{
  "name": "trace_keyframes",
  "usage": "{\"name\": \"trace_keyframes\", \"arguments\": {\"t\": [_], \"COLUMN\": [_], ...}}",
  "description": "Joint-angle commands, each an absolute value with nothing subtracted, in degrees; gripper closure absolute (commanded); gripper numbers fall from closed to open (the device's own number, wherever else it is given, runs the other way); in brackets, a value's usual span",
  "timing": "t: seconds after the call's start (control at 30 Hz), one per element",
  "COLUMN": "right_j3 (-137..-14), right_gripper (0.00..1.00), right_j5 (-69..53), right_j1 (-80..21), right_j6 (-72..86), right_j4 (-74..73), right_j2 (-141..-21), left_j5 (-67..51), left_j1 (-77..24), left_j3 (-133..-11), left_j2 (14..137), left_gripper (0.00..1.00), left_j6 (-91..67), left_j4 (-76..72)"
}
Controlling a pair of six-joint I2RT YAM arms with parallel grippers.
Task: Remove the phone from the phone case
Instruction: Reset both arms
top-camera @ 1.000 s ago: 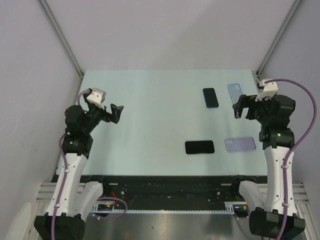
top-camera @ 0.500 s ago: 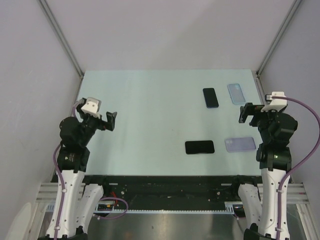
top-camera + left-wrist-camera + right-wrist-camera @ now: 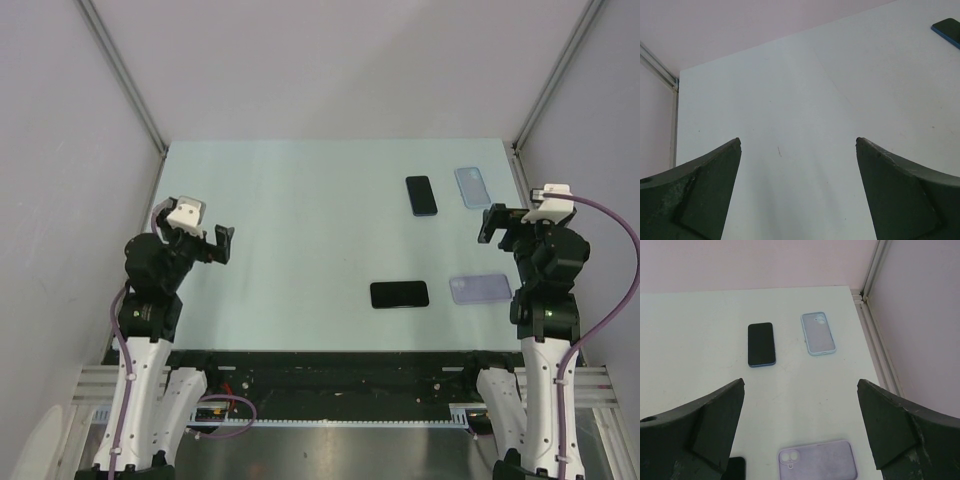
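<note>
A black phone with a thin blue rim (image 3: 421, 195) (image 3: 761, 344) lies face up at the back right of the table. Beside it lies a light blue phone case (image 3: 468, 186) (image 3: 818, 334), hollow side up. A second black phone (image 3: 399, 294) lies nearer, and only its corner (image 3: 735, 467) shows in the right wrist view. A lilac case (image 3: 480, 289) (image 3: 818, 460) with camera cut-outs lies right of it. My left gripper (image 3: 222, 243) (image 3: 798, 142) hangs open over bare table at the left. My right gripper (image 3: 492, 222) (image 3: 801, 382) is open above the lilac case, holding nothing.
The pale table (image 3: 300, 230) is bounded by grey walls with metal corner rails (image 3: 545, 95) (image 3: 875, 270). A corner of the blue-rimmed phone (image 3: 948, 30) shows at the top right of the left wrist view. The table's right edge runs close beside my right arm.
The left arm drew back a little toward its base and the right arm rose a little, the left gripper moving leftward and the right gripper rightward. Both stayed open; the phones and cases did not move.
</note>
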State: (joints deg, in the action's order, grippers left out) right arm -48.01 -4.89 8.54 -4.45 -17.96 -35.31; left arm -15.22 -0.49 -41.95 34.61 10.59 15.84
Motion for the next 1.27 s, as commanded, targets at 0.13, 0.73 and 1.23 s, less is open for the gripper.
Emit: {"name": "trace_keyframes", "arguments": {"t": [0.13, 0.73, 1.23], "right_j3": [-47.90, -47.64, -47.72], "right_gripper": [0.00, 0.00, 0.00], "right_j5": [-0.53, 1.58, 4.22], "right_j1": [6.86, 7.03, 6.94], "right_j6": [-3.87, -3.25, -2.81], "right_j4": [-14.41, -13.89, -13.27], "right_j2": [-35.24, -34.89, -34.54], "left_j5": [-15.12, -14.15, -13.98], "left_j1": [-0.18, -0.18, -0.18], "left_j3": [-40.87, -39.82, -39.46], "left_j2": [34.80, 34.54, 34.45], "left_gripper": [0.00, 0.00, 0.00], "left_j6": [11.34, 10.55, 10.37], "left_j4": [12.92, 11.43, 10.99]}}
